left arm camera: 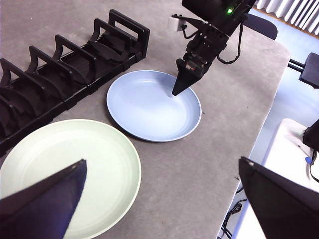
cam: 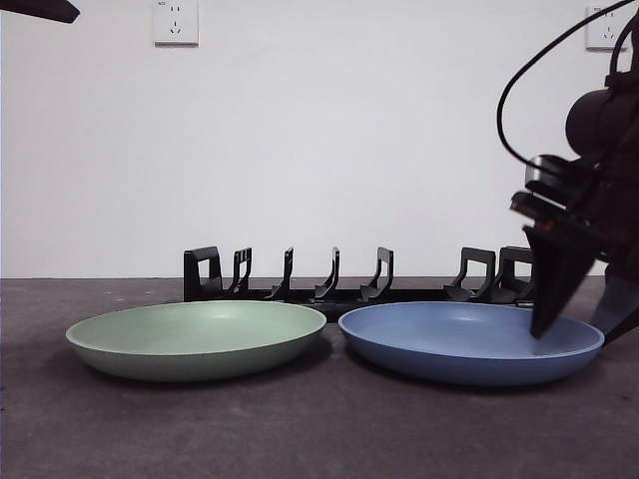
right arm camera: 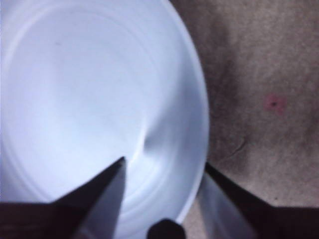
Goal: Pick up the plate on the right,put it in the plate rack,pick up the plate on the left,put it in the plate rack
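The plate rack [cam: 339, 279], a long low black plastic bar with upright curved prongs and blocky ends, ran side to side behind both plates; its base was hidden by their rims. The smooth matte round blue plate [cam: 469, 341] lay flat on the grey table [cam: 319, 429] at right, the green plate [cam: 197, 337] at left. The right gripper [right arm camera: 164, 172] straddled the blue plate's rim, jaws apart, one inside, one outside. The left gripper [left arm camera: 162, 181] waited high, jaws wide, its tips cut off.

No readable text or labels anywhere.
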